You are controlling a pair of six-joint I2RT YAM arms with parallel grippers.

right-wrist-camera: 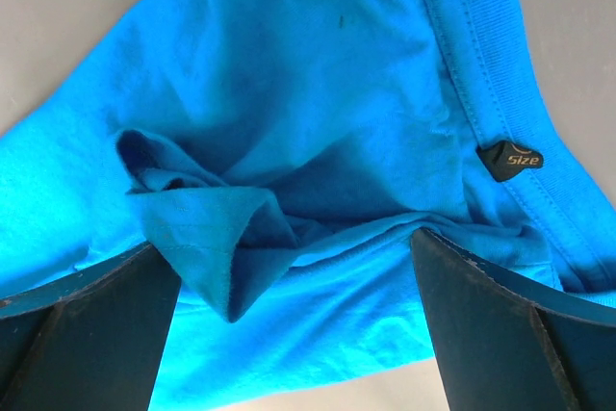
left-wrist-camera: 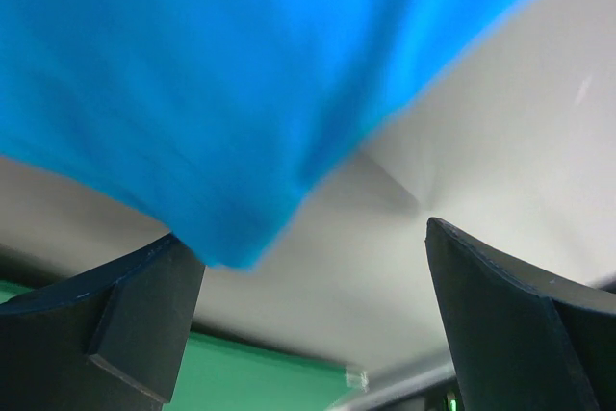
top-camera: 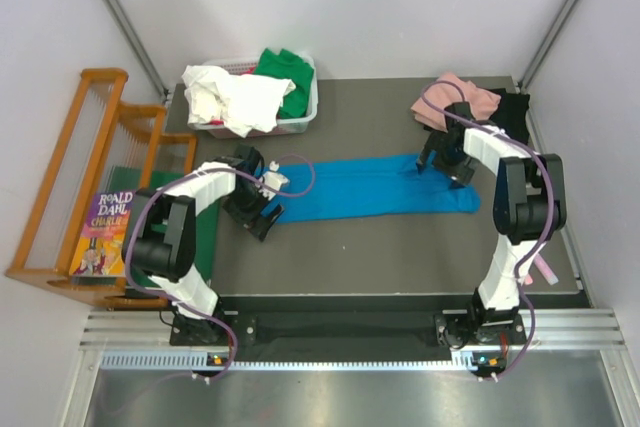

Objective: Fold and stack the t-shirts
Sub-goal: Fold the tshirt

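A bright blue t-shirt point(top-camera: 375, 190) lies folded into a long strip across the dark mat point(top-camera: 400, 247). My left gripper point(top-camera: 265, 215) hangs open at the strip's left end. In the left wrist view a blue corner point(left-wrist-camera: 231, 93) hangs by the left finger point(left-wrist-camera: 125, 315), and nothing sits between the jaws of that gripper point(left-wrist-camera: 304, 238). My right gripper point(top-camera: 445, 172) stands open over the strip's right end. In the right wrist view, the open jaws of that gripper point(right-wrist-camera: 287, 243) straddle the bunched collar end point(right-wrist-camera: 289, 141) with its black size tag point(right-wrist-camera: 510, 159).
A white bin point(top-camera: 300, 122) at the back holds white point(top-camera: 235, 97) and green point(top-camera: 285, 72) tees. Pink point(top-camera: 455, 95) and black point(top-camera: 512, 112) tees lie at the back right. A wooden rack point(top-camera: 90, 177), a book point(top-camera: 100, 237) and a green board point(top-camera: 205, 237) stand at the left.
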